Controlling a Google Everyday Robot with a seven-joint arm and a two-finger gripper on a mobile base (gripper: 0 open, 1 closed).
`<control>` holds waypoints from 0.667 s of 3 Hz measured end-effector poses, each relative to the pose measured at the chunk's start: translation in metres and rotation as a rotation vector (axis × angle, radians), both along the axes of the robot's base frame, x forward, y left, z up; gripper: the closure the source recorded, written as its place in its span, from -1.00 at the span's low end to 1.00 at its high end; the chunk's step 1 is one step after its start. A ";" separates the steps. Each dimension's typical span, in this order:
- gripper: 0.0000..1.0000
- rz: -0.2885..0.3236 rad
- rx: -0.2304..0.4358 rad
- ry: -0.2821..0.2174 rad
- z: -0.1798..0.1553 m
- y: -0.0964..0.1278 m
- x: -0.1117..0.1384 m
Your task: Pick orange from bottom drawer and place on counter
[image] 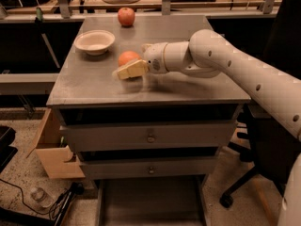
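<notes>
So the orange (128, 57) is sitting on the grey bench (94, 86) top, a bit left of the middle of the frame. The end effector (132, 63) is right up against it on the bench, coming in from the right on the big white arm (235, 65). It's wide open, not clamped on the orange, though it's smeary there.

Further back on the bench there's a white bowl (95, 41) to the upper left of the orange, and a reddish apple (126, 16) near the far edge, both well apart from the arm.

Down at the bottom of the frame the bottom drawer (150, 204) is pulled out, flat grey floor showing. The two knobbed drawers (150, 138) above it are shut.
</notes>
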State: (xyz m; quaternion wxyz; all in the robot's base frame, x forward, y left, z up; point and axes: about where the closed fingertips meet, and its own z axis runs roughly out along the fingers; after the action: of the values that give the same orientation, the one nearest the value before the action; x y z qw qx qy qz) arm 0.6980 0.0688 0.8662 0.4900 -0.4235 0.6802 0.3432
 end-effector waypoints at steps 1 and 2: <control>-1.00 0.041 0.008 0.002 0.011 -0.004 -0.001; -1.00 0.111 0.041 -0.030 0.055 -0.029 -0.003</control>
State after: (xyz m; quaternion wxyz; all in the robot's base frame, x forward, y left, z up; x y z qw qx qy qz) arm 0.6954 0.0401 0.9211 0.4889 -0.4554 0.6412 0.3775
